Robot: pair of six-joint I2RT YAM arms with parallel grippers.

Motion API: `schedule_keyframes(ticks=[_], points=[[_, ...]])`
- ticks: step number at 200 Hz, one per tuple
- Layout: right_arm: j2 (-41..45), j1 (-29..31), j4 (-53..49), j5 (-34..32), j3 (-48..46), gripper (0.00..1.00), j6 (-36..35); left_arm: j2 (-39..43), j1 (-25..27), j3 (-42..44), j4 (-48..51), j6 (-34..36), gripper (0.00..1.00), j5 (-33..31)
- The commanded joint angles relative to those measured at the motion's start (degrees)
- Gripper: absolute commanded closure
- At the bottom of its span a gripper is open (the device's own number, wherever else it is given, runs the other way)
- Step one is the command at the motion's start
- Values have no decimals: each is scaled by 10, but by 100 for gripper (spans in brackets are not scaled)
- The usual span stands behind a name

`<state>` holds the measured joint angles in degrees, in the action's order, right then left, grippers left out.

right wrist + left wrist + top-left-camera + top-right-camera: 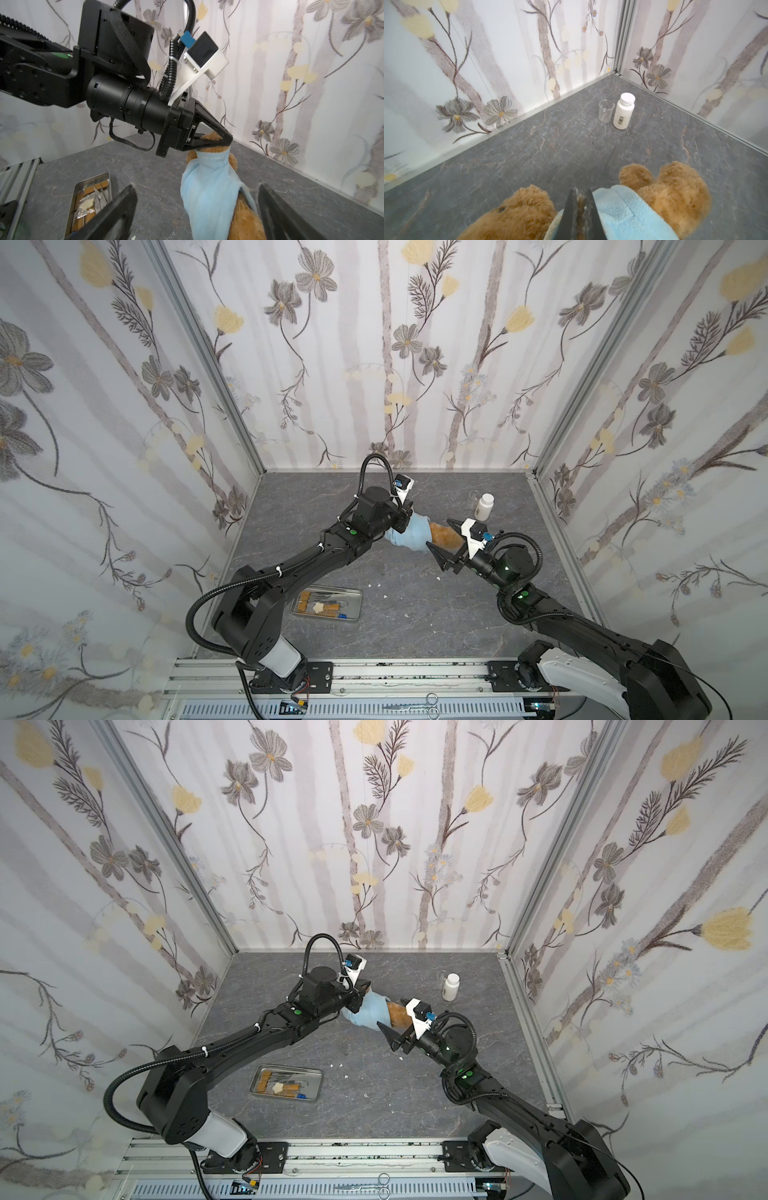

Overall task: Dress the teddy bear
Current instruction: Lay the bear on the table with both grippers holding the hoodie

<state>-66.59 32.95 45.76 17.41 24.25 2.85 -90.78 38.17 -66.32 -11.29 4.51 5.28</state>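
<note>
Nearest, only the top views show scissors (415, 707) lying on the front rail. On the bench (395, 639), near left, a shallow metal tray (358, 602) holds tan sticks, thin metal instruments, a white flower-shaped piece and a small blue bit; the right wrist view shows the same tray (93, 179) more closely.

Mid-bench, the teddy bear (448, 540) lies with a light blue shirt (409, 533) over its upper part. The right end effector (438, 534) is spread wide, its fingers on either side of the bear's bare lower body; I cannot tell whether they touch it. In both top views the left arm's wrist hides the left end effector (225, 141). The right wrist view shows it pressed together, pinching brown fur just above the shirt's hem.

Far right stands a capped white bottle (624, 111), its contents hidden. The left wrist view shows a clear beaker (606, 111) just beside it, see-through down to the bench.
</note>
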Motion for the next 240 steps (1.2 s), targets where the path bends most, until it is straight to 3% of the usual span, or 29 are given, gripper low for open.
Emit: schedule_keyframes(ticks=[1, 22, 50, 60, 88, 123, 148, 162, 187, 215, 240], points=[[28, -27, -97, -49, 26, 10, 29, -29, -1, -41, -53, 10, 100, -18], [34, -40, -161, -105, 53, 11, 18, -39, 1, -24, -79, -8, 100, 3], [16, -41, -195, -132, 56, 13, 40, -26, 11, 90, -104, -22, 100, 30], [3, -41, -200, -129, 54, 14, 66, -13, 21, 134, -106, -34, 96, 32], [-35, -39, -225, -98, 58, 17, 119, 59, 59, 258, -107, -77, 74, 52], [-88, -34, -269, -70, 78, 22, 187, 222, 101, 360, -107, -151, 50, 81], [-153, -23, -309, -27, 132, 24, 190, 332, 95, 384, -105, -180, 28, 30], [-194, -19, -331, -5, 169, 26, 180, 344, 74, 366, -92, -196, 20, -9], [-266, -16, -355, 12, 234, 28, 165, 269, -4, 270, 43, -281, 20, -69], [-329, 0, -370, 7, 268, 37, 146, 212, -95, 249, 92, -364, 15, -33], [-365, 7, -375, 5, 260, 49, 140, 162, -116, 255, 94, -380, 8, 16]])
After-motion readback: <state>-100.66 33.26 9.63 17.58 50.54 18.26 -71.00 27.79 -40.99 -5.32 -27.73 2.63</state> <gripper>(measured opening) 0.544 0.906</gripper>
